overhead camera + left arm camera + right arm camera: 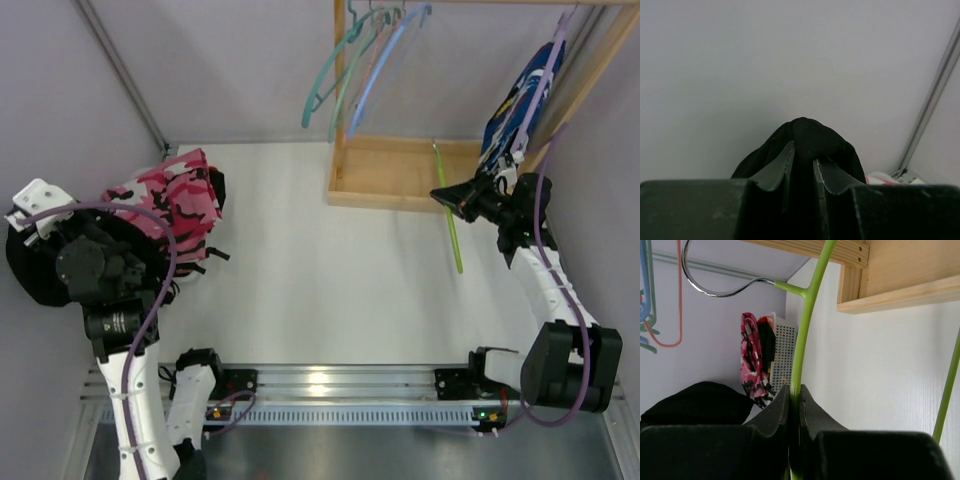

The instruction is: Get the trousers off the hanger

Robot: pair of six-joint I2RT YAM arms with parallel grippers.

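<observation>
My left gripper is shut on the plain black trousers, which bulge up between and beyond the fingers, close to the left wall; they show as a black bundle at the far left. The pink-red camouflage trousers lie heaped at the left, and also show in the right wrist view. My right gripper is shut on a bare green hanger in front of the wooden rack. The blue-and-white trousers hang on a purple hanger at the far right.
The wooden rack base stands at the back, with several empty teal and blue hangers above it. A white perforated basket sits behind the camouflage trousers. A pink hanger hangs among the teal and blue ones. Walls close in on both sides.
</observation>
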